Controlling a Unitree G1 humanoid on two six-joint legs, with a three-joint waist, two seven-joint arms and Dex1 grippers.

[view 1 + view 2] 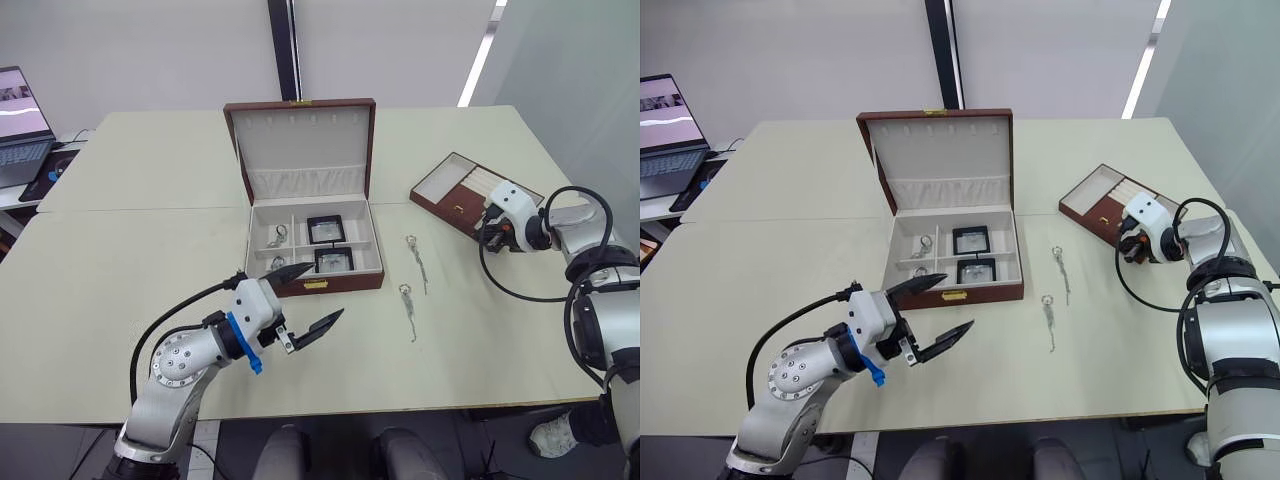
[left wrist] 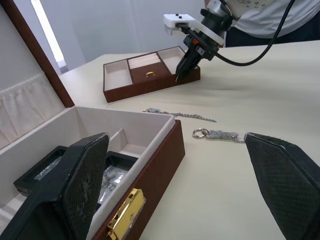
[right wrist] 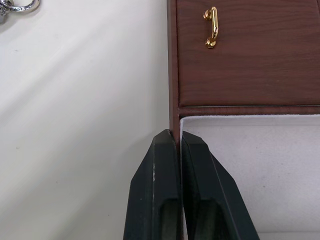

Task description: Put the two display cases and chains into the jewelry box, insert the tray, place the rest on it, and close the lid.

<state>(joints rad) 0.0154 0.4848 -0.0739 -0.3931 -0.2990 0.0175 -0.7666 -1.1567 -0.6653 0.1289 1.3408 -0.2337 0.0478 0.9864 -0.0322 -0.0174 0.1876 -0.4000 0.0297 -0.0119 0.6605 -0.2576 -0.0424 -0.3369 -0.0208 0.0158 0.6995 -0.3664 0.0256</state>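
- My right gripper (image 3: 175, 142) has its fingers (image 3: 152, 190) pressed together on the near wall of the tray (image 1: 452, 190), one finger outside the wall and one inside its pale compartment.
- The tray sits on the table (image 1: 120, 280) at my right, well apart from the jewelry box (image 1: 313, 250); a gold handle (image 3: 212, 27) shows on its brown centre panel.
- My left gripper (image 1: 304, 298) hangs with its fingers (image 2: 75, 185) spread wide and empty, just in front of the box's front wall, near the gold clasp (image 2: 122, 215).
- The jewelry box stands open, lid (image 1: 303, 145) upright. Two black display cases (image 1: 325, 230) lie in its right-hand compartments, one behind the other.
- Small metal pieces (image 1: 277, 236) lie in the left compartments; I cannot tell what they are.
- Two chains (image 1: 416, 262) lie on the table between box and tray, each with a ring at its far end.
- A laptop (image 1: 22, 125) stands at the far left.
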